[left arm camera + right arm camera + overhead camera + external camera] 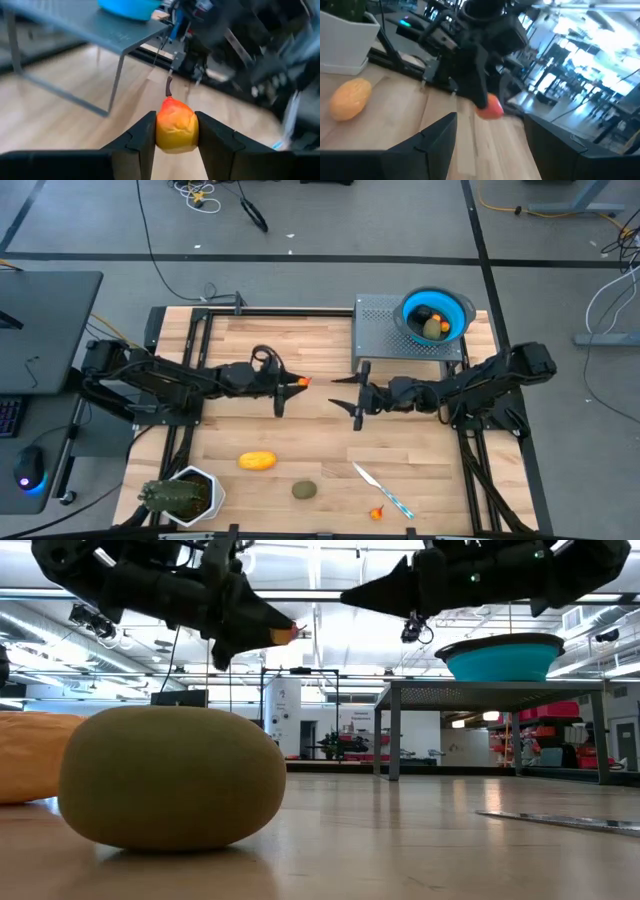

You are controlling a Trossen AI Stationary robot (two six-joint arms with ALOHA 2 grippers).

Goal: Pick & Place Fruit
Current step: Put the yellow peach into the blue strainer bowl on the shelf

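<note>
My left gripper (297, 383) hovers over the table's middle, shut on a small orange-red fruit with a brown stem (176, 129). My right gripper (346, 397) faces it from the right, open and holding nothing. In the right wrist view the left gripper and its fruit (491, 107) show ahead of the open fingers. A yellow oblong fruit (257, 461) and an olive-brown one (304, 490) lie on the table near the front. A tiny orange-red bit (377, 513) lies by the knife. A blue bowl (460, 312) on a grey metal stand holds a black ball (424, 312) and an olive-brown fruit (433, 328). My left gripper pinches the orange-red fruit's two sides (159, 131) between its two fingers (141, 140), with the stem end (169, 90) pointing away past the tips. The fingers reach roughly level from the table's left. The fruit is lifted clear of the table.
A slim knife with a light-blue handle (383, 490) lies front right. A spiky green plant in a white pot (182, 495) stands at the front left corner. The grey stand (378, 330) occupies the far right. Bare wood lies between the two grippers and the front fruits.
</note>
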